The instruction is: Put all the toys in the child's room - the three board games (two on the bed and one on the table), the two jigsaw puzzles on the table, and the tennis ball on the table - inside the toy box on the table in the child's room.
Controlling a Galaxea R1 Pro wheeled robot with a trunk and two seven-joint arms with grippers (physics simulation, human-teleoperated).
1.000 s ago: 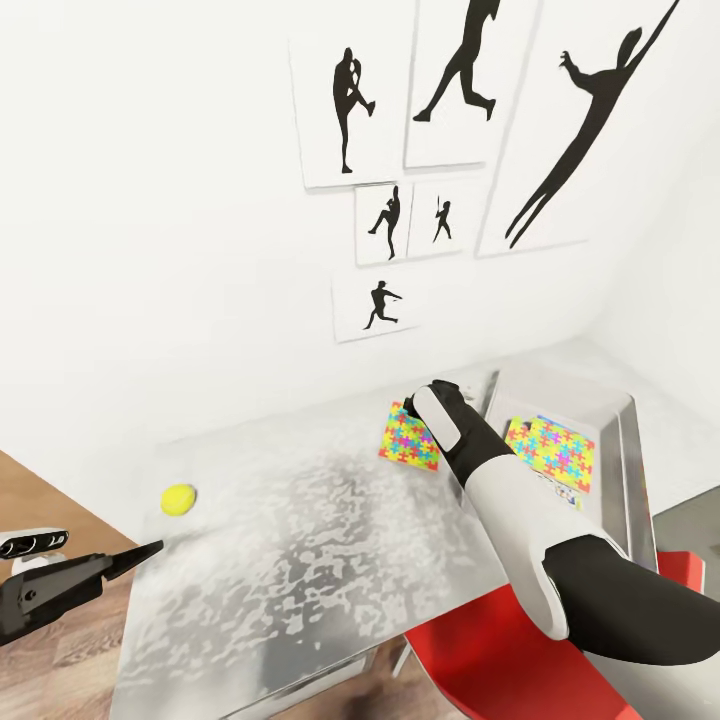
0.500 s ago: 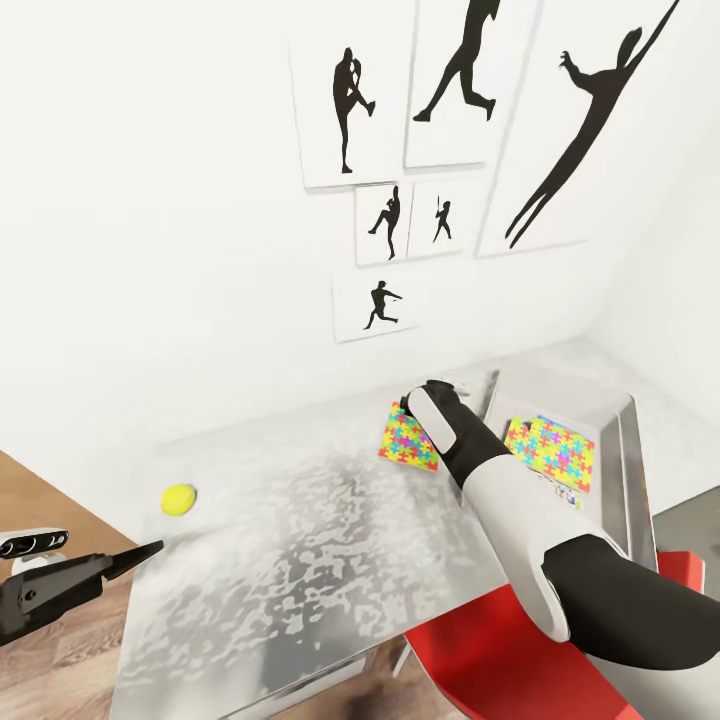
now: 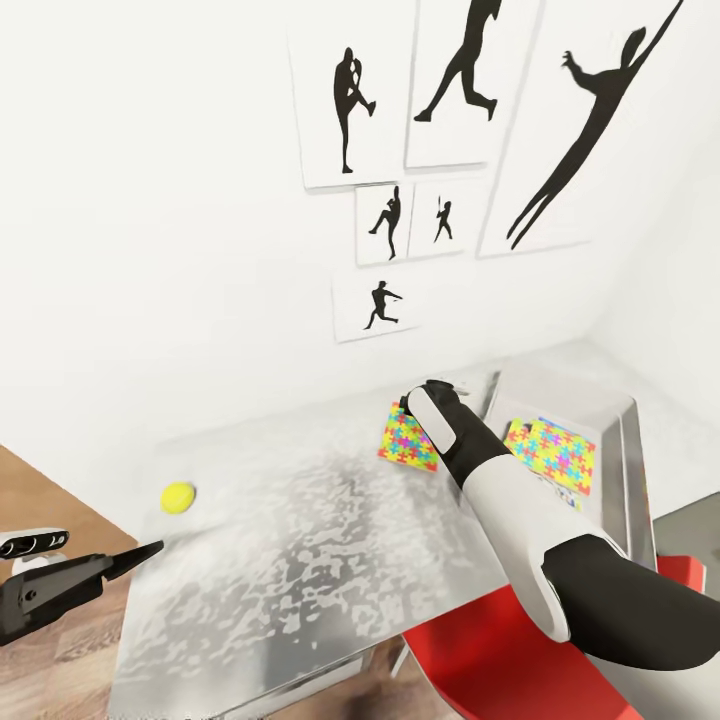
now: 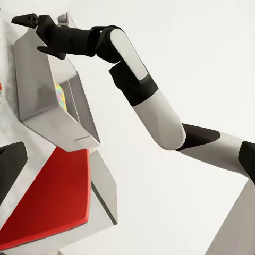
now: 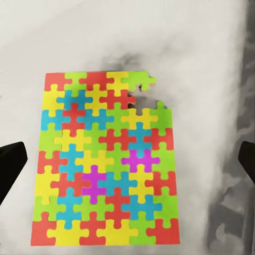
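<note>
Table (image 3: 300,540) runs left to right against the white wall. Toy box (image 3: 610,420) at far right already holds one jigsaw puzzle (image 3: 552,453). Second puzzle (image 5: 101,159) lies flat on the table just left of the box, my right gripper (image 5: 127,162) directly above it, fingers spread wide, nothing held. It's thin: I'd guess drop straight, pinch an edge, lift over the near box wall. Tennis ball (image 3: 178,497) sits far left near the table edge. Left gripper (image 3: 140,552) beside it; can't tell its state.
</note>
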